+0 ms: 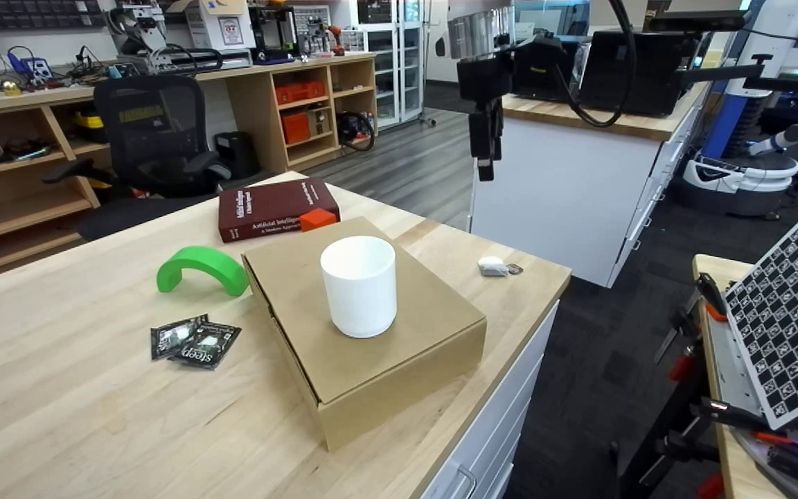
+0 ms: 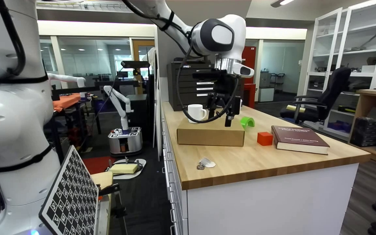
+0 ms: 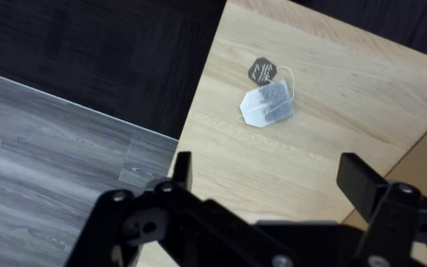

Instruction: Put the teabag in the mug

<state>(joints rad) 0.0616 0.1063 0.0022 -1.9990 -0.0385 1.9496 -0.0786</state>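
The pale teabag lies flat on the wooden table near its corner, with its dark tag beside it. It also shows in an exterior view and, with its string and tag, in the wrist view. The white mug stands upright on the cardboard box; its handle shows in an exterior view. My gripper is open and empty, well above the table. In the wrist view the teabag lies beyond the fingertips. The gripper also shows in both exterior views.
The cardboard box bears the mug. A maroon book, an orange cube, a green arch and dark flat packets lie around it. The table edge runs close to the teabag. A marker board stands by the robot base.
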